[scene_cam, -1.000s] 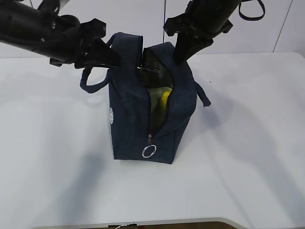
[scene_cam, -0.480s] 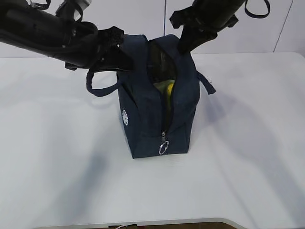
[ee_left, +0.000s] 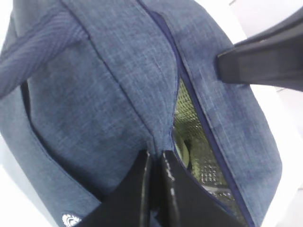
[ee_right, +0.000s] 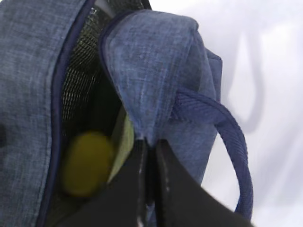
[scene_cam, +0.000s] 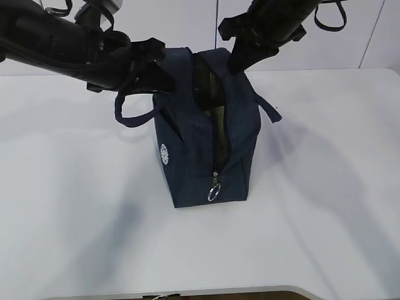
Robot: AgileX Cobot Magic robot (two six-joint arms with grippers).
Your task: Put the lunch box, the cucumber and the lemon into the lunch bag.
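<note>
Right gripper (ee_right: 149, 142) pinching the lunch bag (ee_right: 156, 71) fabric edge between closed fingers, blurred lemon (ee_right: 87, 163) inside the opening left of it, loop handle (ee_right: 227, 142) curving to its right

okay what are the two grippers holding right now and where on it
Both hold the lunch bag: the left gripper pinches the fabric edge on one side of its open top, the right gripper the opposite edge, near a handle.
</note>
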